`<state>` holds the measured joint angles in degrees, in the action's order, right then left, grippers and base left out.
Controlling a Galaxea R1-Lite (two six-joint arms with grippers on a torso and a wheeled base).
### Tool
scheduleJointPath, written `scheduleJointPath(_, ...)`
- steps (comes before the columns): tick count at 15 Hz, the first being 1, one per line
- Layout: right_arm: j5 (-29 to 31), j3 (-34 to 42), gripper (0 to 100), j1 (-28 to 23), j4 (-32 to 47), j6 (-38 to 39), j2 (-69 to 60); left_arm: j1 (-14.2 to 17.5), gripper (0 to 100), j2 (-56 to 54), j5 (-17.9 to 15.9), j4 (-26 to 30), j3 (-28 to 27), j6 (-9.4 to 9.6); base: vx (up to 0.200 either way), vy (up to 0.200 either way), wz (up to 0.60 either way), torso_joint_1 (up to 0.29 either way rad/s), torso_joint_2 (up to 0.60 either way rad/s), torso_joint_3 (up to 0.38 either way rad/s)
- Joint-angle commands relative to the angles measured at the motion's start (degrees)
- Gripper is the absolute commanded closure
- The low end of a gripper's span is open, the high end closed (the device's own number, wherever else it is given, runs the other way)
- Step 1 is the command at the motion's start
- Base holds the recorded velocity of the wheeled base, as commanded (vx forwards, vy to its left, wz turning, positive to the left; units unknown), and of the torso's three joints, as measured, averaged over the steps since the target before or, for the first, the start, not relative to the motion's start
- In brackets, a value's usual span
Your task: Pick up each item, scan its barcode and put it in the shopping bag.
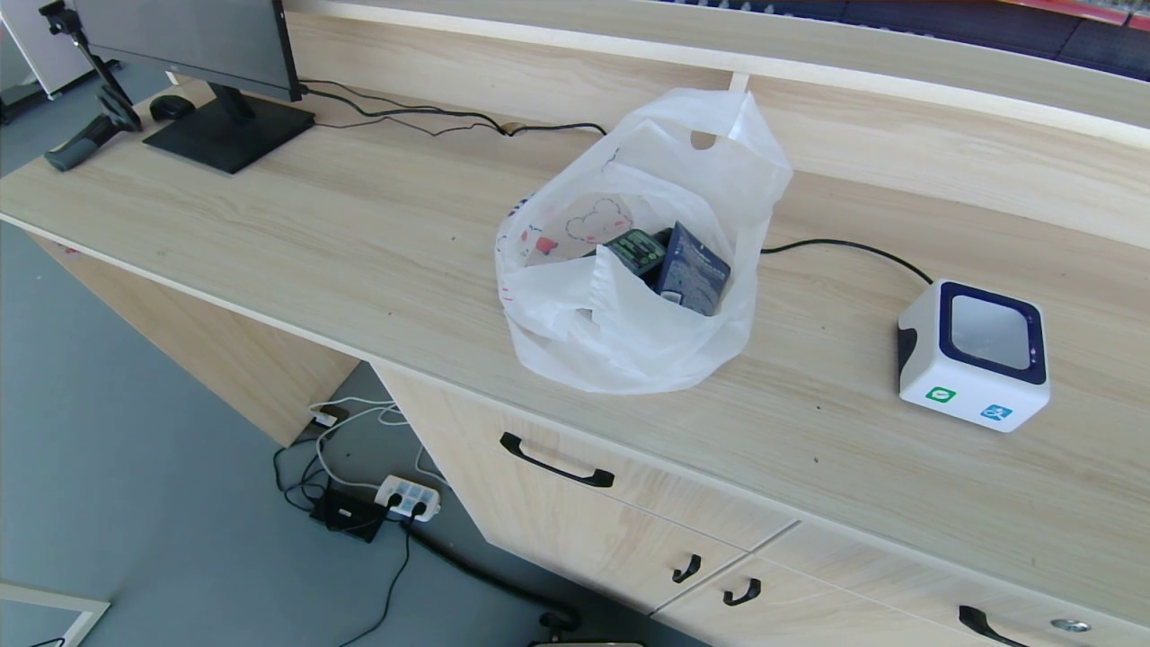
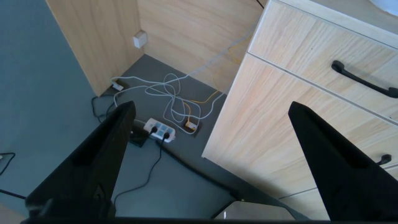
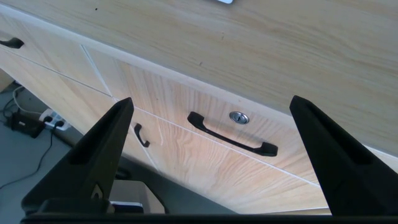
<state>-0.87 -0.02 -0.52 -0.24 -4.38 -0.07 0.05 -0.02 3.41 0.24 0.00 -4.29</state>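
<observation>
Both claws sit low in front of the drawers (image 1: 647, 503), the left claw (image 2: 210, 109) and the right claw (image 3: 211, 102) each spread wide with nothing between the fingers. Up on the pale wood-grain surface (image 1: 359, 243), the shopping bag (image 1: 629, 350) is thin, crinkly white film, slumped open, with a dark blue box (image 1: 694, 270) and a flat dark packet (image 1: 634, 250) leaning inside. Bagging looks nearly or fully done. Any further lift should rise clear of the black drawer handle (image 3: 233, 134), turn the barcode toward the glass window of the boxy white scanner (image 1: 975, 359), then drop from above, since the soft mouth may fold.
</observation>
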Motion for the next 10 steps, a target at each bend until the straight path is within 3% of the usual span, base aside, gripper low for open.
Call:
scheduleJointPath(1,0.0,-0.1,0,0.0,0.0,0.0,0.1,0.0,0,0.0,0.0,0.0,0.0,-0.02,0.0,0.0,0.0,0.0,0.0,0.0)
scheduleJointPath(10,0.0,-0.1,0,0.0,0.0,0.0,0.1,0.0,0,0.0,0.0,0.0,0.0,-0.02,0.0,0.0,0.0,0.0,0.0,0.0)
